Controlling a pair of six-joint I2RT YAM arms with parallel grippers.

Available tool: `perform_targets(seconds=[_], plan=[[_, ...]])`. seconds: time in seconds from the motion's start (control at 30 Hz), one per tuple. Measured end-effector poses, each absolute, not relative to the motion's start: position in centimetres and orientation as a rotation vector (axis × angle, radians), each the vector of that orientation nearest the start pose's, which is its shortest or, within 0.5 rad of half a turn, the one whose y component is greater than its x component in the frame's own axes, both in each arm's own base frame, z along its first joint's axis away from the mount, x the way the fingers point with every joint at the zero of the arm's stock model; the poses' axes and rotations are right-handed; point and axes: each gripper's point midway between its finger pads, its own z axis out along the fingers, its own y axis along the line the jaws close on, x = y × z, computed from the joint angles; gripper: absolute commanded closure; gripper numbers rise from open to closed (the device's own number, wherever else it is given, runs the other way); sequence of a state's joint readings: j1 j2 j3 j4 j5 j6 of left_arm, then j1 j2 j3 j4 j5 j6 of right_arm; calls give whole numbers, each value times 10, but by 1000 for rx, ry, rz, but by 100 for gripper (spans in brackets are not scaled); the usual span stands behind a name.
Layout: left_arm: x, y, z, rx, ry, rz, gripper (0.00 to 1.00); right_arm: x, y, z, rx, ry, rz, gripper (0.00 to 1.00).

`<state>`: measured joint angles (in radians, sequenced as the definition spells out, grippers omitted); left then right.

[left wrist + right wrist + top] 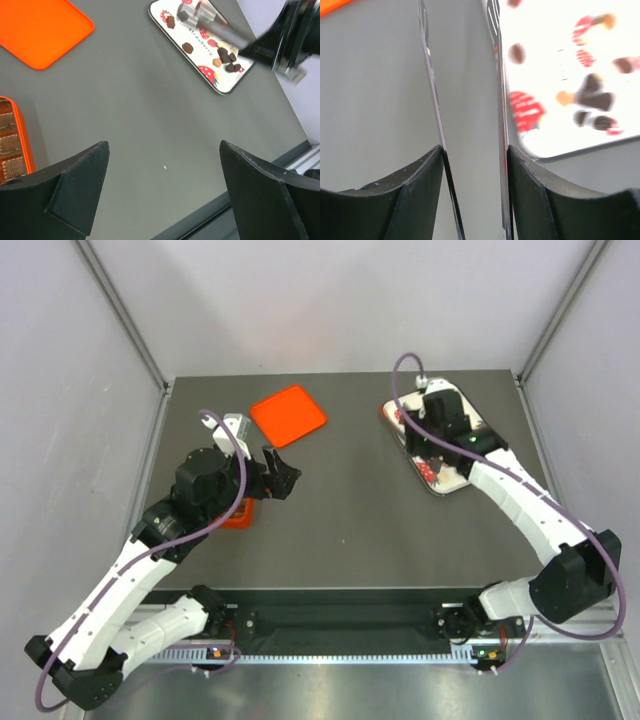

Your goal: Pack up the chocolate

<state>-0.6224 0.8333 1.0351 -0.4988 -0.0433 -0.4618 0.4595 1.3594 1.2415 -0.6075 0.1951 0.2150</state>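
1. Right claw is down over the strawberry-print tray, its two long thin blades about half open and closing; the tips run out of its own camera's view, so I cannot tell whether a piece is pinched between them.
2. The chocolate lies loose on the tray. There is a dark cluster with a pale piece or two at one end; a few singles are scattered toward the other end, where the blades reach.
3. Left claw hangs wide open with nothing in it, well apart from the tray on its left; the orange box sits right by it, and the orange lid lies flat off the box, also left of the tray.
4. First danger: slim blades on a tiny candy; an off-centre pinch could squirt it across the tray or over the rim onto the counter.
5. Second danger: blades working low could knock neighbouring pieces about, or shove the tray itself if they catch its rim.
6. Third danger — the carry from tray to box is a long one; a weak grip could drop the piece on the way; the left arm also hangs over much of the box, so the two arms could foul each other there.
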Motion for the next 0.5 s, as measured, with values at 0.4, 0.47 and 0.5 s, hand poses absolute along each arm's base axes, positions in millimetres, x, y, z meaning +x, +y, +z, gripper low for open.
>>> perform_targets(seconds=[0.4,0.47,0.5], plan=[[237,-182,306,148,1925,-678,2,390,71,190,13,2366,-75,51],[237,-181,307,151,1922,-676,2,390,66,180,23,2396,-94,52],[237,-181,307,152,1922,-674,2,391,63,175,28,2411,-104,53]])
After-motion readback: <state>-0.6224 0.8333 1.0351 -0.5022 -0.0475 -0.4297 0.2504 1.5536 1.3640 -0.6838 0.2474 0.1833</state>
